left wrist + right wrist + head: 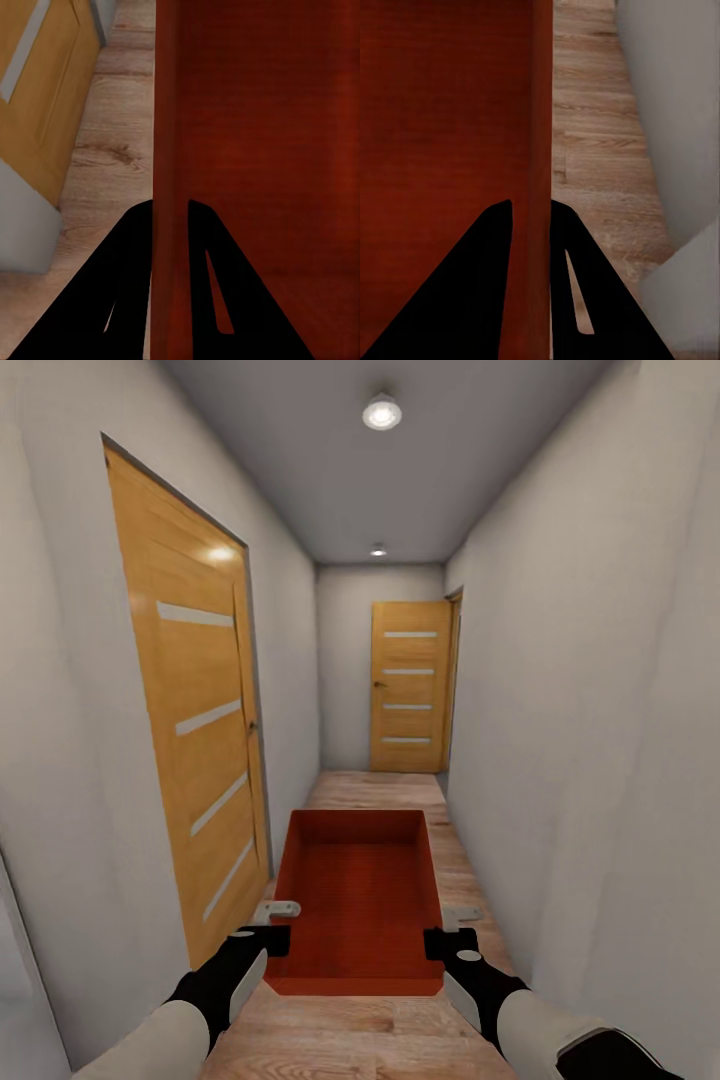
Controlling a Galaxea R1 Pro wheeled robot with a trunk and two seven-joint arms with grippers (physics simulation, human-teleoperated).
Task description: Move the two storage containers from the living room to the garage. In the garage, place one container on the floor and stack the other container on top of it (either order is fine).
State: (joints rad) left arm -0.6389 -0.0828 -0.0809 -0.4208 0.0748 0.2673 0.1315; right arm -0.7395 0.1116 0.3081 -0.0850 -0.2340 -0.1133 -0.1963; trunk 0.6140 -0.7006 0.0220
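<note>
Carrying one storage container point(360, 900) down the hallway.
I have my left gripper point(272, 925) clamped on its left wall and my right gripper point(452, 928) on its right wall, box held between them above the wood floor point(380, 790).

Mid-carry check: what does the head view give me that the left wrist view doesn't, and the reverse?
Head view alone: the far door, ceiling lights, the right gripper on the container's right wall.
Left wrist alone: close-up of the fingers straddling the container's left wall.
Both: the container, the left gripper, the near door, wood plank floor.
</note>
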